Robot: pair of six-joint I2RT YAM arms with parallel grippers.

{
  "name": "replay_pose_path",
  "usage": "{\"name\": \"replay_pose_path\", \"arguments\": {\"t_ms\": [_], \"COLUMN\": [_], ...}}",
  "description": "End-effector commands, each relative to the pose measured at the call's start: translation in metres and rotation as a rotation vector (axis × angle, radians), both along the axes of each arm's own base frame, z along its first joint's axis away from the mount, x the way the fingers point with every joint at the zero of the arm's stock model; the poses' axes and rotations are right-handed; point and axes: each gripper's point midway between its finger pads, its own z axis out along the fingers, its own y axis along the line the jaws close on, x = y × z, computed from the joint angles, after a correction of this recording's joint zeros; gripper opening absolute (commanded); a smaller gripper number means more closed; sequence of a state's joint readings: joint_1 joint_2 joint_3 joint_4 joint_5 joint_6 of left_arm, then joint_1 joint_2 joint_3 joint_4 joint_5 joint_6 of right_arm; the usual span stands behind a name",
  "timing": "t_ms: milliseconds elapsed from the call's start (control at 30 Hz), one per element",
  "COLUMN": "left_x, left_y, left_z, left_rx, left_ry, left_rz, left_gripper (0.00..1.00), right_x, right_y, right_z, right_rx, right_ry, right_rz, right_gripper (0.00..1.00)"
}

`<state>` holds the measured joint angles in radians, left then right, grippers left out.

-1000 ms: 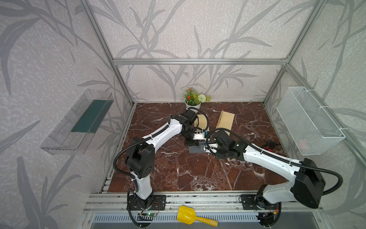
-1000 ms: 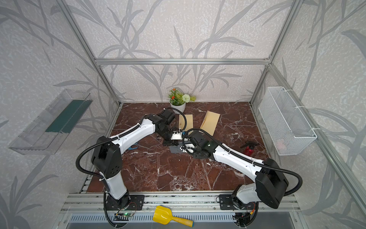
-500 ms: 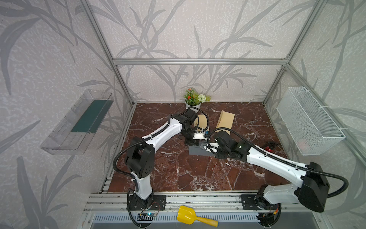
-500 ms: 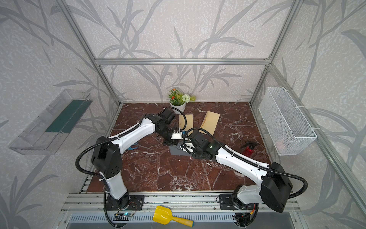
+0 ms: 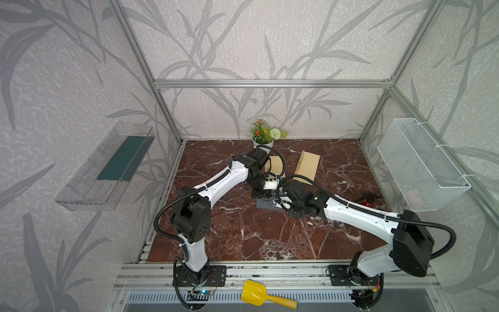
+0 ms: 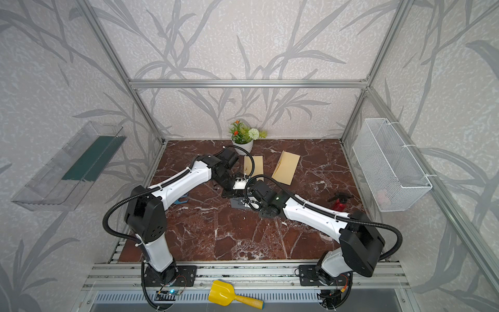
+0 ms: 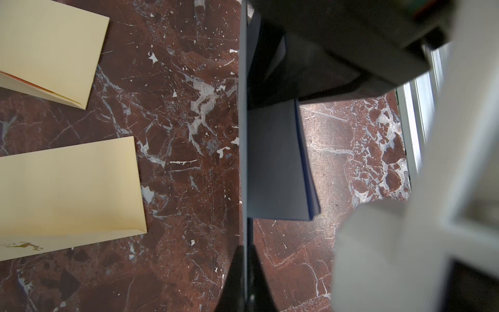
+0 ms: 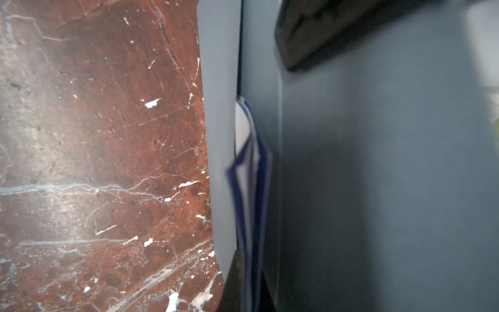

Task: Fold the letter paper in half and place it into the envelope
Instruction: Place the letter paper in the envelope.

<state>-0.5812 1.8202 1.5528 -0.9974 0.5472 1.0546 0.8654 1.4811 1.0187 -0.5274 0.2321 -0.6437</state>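
My two arms meet over the middle of the red marble desk (image 5: 243, 229), the left arm (image 5: 224, 181) reaching in from the near left and the right arm (image 5: 359, 216) from the near right. A white wire basket (image 5: 421, 164) hangs on the right wall and a clear tray (image 5: 108, 164) on the left wall. Two tan envelopes (image 5: 307, 164) lie flat side by side toward the back of the desk, near a potted plant (image 5: 263, 135). A yellow scoop (image 5: 259, 294) sits on the front rail. Between the wrists, in both top views, a grey envelope (image 5: 266, 203) is held just above the desk. The left end effector (image 7: 245, 272) is pinched tight on the envelope's thin edge, as its wrist camera shows. The right end effector (image 8: 247, 283) is closed on the letter paper (image 8: 251, 175), a white sheet with dark blue edges that runs between the envelope's grey walls. From the left wrist a broad face of the paper, with its blue edge, sticks out along the envelope's side. How deep the paper sits, I cannot tell.
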Motion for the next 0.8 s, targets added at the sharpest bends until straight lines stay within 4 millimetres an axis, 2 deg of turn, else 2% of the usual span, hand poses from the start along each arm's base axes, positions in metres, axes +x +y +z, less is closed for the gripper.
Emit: {"name": "replay_pose_path", "arguments": {"t_ms": [0, 67, 233, 300, 667, 767], "left_x": [-0.003, -0.003, -0.002, -0.003, -0.003, -0.004], "left_y": [-0.004, -0.004, -0.003, -0.003, -0.002, -0.003], "left_z": [0.010, 0.010, 0.009, 0.008, 0.007, 0.008], "left_rx": [-0.030, -0.030, -0.026, -0.023, -0.023, -0.026], "left_ry": [0.014, 0.016, 0.020, 0.025, 0.040, 0.044], "left_rz": [-0.016, -0.014, -0.011, -0.009, -0.006, -0.008], "left_gripper": [0.00, 0.00, 0.00, 0.00, 0.00, 0.00], "right_x": [0.001, 0.000, -0.002, -0.003, -0.008, -0.009], "right_y": [0.004, 0.007, 0.010, 0.010, 0.007, 0.006], "right_z": [0.005, 0.007, 0.012, 0.014, 0.030, 0.034], "right_rx": [0.012, 0.031, 0.089, 0.112, 0.221, 0.250], "right_ry": [0.010, 0.017, 0.017, 0.010, -0.012, -0.014], "right_rz": [-0.030, -0.037, -0.053, -0.057, -0.083, -0.086], "right_gripper": [0.04, 0.08, 0.23, 0.26, 0.24, 0.19]}}
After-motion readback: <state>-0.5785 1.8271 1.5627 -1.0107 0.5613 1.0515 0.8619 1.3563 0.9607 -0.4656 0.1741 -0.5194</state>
